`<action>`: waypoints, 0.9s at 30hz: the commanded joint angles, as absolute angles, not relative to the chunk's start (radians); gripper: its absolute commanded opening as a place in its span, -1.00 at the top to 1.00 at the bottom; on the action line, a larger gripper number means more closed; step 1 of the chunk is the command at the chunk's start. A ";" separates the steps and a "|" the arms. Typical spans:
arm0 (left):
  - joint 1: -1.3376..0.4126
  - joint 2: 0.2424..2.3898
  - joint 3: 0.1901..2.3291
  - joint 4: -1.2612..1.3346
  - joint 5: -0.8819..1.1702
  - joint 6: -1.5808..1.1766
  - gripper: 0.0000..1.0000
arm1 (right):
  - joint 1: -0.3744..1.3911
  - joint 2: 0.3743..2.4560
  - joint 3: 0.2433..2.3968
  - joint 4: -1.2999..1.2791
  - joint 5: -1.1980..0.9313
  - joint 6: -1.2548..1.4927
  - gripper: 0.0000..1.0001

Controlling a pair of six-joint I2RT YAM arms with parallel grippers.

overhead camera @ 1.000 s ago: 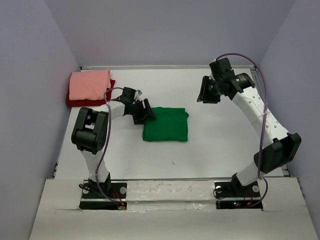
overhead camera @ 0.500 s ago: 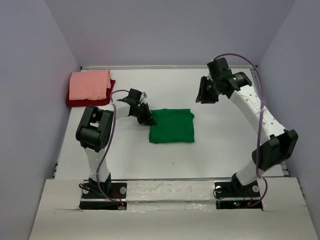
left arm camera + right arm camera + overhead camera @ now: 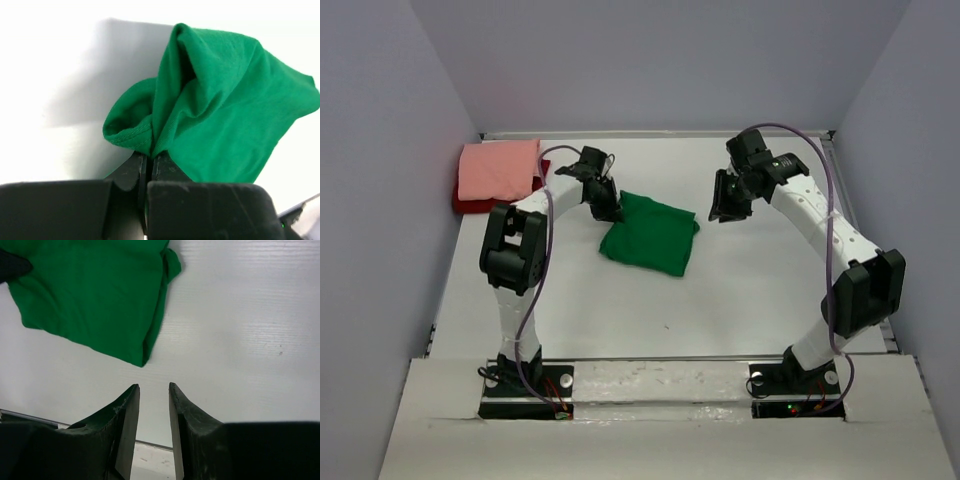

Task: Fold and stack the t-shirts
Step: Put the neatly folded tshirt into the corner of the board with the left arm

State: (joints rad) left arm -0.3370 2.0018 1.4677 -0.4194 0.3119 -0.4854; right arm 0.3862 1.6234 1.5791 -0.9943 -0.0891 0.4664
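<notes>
Near bench (image 3: 770, 290) centre, left claw (image 3: 149, 161), newly clamped on green t-shirt (image 3: 650, 238), drags it toward 10 o'clock stack (image 3: 500, 170); right claw (image 3: 153, 395) gapes empty.

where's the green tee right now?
Top view: the green tee sits mid-table, its far-left corner pinched by the left hand; the pink tee is further left.

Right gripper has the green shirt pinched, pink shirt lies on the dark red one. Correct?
No: the left gripper pinches the green shirt, seen in the left wrist view; the right gripper is open, holding nothing. The pink shirt on the dark red shirt is right.
</notes>
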 commanded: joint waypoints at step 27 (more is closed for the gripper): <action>-0.138 2.209 2.186 -0.807 0.149 -0.333 1.00 | 0.391 1.606 1.514 -0.956 -0.114 0.413 0.31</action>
